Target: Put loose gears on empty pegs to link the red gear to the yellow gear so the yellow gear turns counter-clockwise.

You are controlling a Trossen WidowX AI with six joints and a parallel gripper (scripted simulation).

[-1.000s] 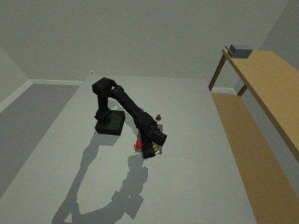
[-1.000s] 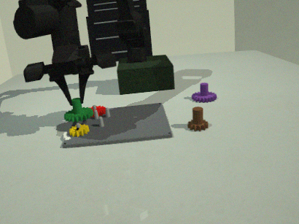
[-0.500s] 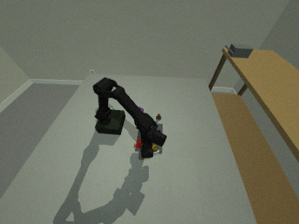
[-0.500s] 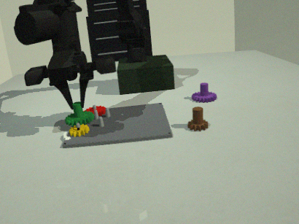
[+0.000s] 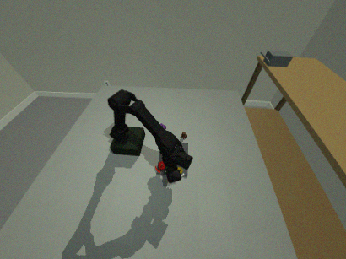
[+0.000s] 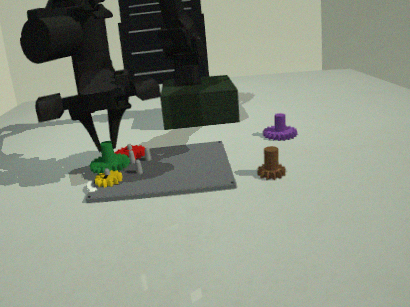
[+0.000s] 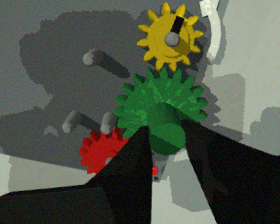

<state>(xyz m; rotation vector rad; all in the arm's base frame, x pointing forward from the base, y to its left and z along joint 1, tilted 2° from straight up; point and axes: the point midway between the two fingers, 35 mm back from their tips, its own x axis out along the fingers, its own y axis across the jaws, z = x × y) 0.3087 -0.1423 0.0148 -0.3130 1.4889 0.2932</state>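
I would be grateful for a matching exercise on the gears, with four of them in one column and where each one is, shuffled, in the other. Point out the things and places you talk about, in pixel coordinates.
Gears
1. green gear (image 6: 109, 163) (image 7: 145, 102)
2. yellow gear (image 5: 180, 169) (image 6: 109, 179) (image 7: 161, 41)
3. brown gear (image 5: 183, 135) (image 6: 271, 170)
4. red gear (image 5: 161, 165) (image 6: 134, 150) (image 7: 96, 152)

Places
A. on the table, beside the board (image 5: 186, 147) (image 6: 192, 171) (image 7: 55, 37)
B. on a peg, with a black stripe on its face
C. gripped by its knob in the claw (image 6: 107, 146) (image 7: 167, 125)
D. on a peg, with no stripe in sight

Pairs: 1-C, 2-B, 3-A, 4-D
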